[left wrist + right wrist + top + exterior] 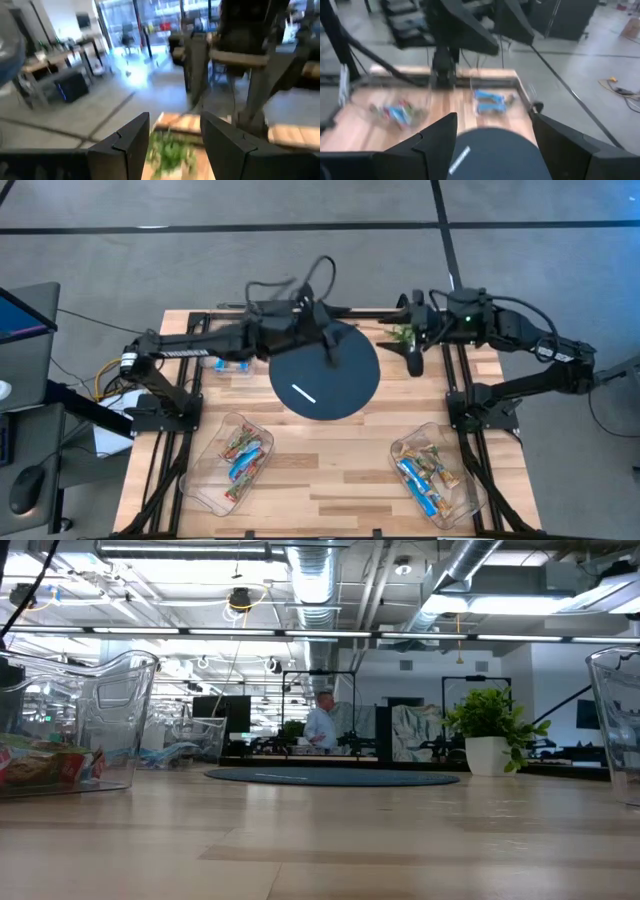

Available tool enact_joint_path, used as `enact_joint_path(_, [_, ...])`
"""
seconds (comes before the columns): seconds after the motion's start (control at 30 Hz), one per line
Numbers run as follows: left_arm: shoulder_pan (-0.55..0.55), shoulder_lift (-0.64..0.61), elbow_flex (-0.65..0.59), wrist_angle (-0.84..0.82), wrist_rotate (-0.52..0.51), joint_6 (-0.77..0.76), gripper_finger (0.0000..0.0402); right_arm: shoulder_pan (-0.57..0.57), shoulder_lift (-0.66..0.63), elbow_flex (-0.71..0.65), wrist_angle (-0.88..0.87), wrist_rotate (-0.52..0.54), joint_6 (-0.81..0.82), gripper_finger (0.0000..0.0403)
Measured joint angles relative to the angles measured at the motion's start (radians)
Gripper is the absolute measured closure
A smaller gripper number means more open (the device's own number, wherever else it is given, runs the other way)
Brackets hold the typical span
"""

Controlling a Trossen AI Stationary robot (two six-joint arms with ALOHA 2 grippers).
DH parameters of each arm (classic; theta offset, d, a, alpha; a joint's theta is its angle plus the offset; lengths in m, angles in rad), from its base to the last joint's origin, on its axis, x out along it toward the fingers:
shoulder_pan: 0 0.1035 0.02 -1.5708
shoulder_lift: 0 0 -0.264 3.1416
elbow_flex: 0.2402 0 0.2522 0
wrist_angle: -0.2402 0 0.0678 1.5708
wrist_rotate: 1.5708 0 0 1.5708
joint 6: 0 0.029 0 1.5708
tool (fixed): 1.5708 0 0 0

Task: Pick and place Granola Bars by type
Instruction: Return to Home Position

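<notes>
Blue Granola Bars at the far left sit half hidden under the left arm (itself blurred); the rest lie in two near trays. The left gripper hangs over the dark mat, fingers apart. The right gripper sits just right of the mat, fingers wide.

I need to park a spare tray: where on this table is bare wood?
Bare wood lies between the left bin and the right bin, in front of the round mat. The back edge is crowded: left gripper, right gripper, plant, blue bars.
</notes>
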Motion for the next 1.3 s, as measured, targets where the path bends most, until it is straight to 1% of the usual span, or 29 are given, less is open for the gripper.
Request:
enact_joint_path(0.07, [0.038, -0.026, 0.001, -0.066, 0.067, -0.009, 0.0230, -0.023, 0.000, 0.000, 0.035, -0.043, 0.017, 0.0149])
enact_joint_path(0.2, [0.102, -0.071, 0.001, -0.196, 0.203, 0.012, 0.0230, -0.082, 0.000, 0.000, 0.061, -0.183, 0.022, 0.0149])
enact_joint_path(0.3, [0.136, -0.106, 0.001, -0.271, 0.247, 0.037, 0.0230, -0.133, 0.000, 0.000, 0.048, -0.276, 0.023, 0.0149])
enact_joint_path(0.37, [0.152, -0.126, 0.001, -0.318, 0.247, 0.048, 0.0230, -0.168, -0.005, 0.000, 0.014, -0.307, 0.022, 0.0149])
enact_joint_path(0.47, [0.174, -0.155, 0.000, -0.410, 0.255, 0.073, 0.0230, -0.214, -0.046, -0.002, -0.042, -0.320, 0.022, 0.0149])
enact_joint_path(0.57, [0.188, -0.189, 0.000, -0.471, 0.292, 0.096, 0.0230, -0.250, -0.109, -0.002, -0.062, -0.321, 0.014, 0.0149])
enact_joint_path(0.7, [0.198, -0.218, 0.001, -0.514, 0.310, 0.117, 0.0230, -0.282, -0.184, -0.001, -0.062, -0.304, -0.001, 0.0149])
enact_joint_path(0.8, [0.199, -0.244, -0.023, -0.498, 0.309, 0.127, 0.0230, -0.293, -0.232, -0.021, -0.053, -0.281, 0.014, 0.0149])
enact_joint_path(0.9, [0.204, -0.290, -0.105, -0.436, 0.311, 0.119, 0.0230, -0.292, -0.279, -0.074, -0.048, -0.245, 0.052, 0.0149])
enact_joint_path(1.03, [0.216, -0.388, -0.283, -0.311, 0.307, 0.064, 0.0230, -0.291, -0.347, -0.171, -0.015, -0.228, 0.101, 0.0149])
enact_joint_path(1.13, [0.220, -0.476, -0.436, -0.196, 0.300, 0.014, 0.0230, -0.285, -0.403, -0.262, 0.072, -0.228, 0.126, 0.0149])
enact_joint_path(1.3, [0.219, -0.612, -0.663, -0.063, 0.263, -0.083, 0.0230, -0.239, -0.479, -0.444, 0.291, -0.227, 0.135, 0.0149])
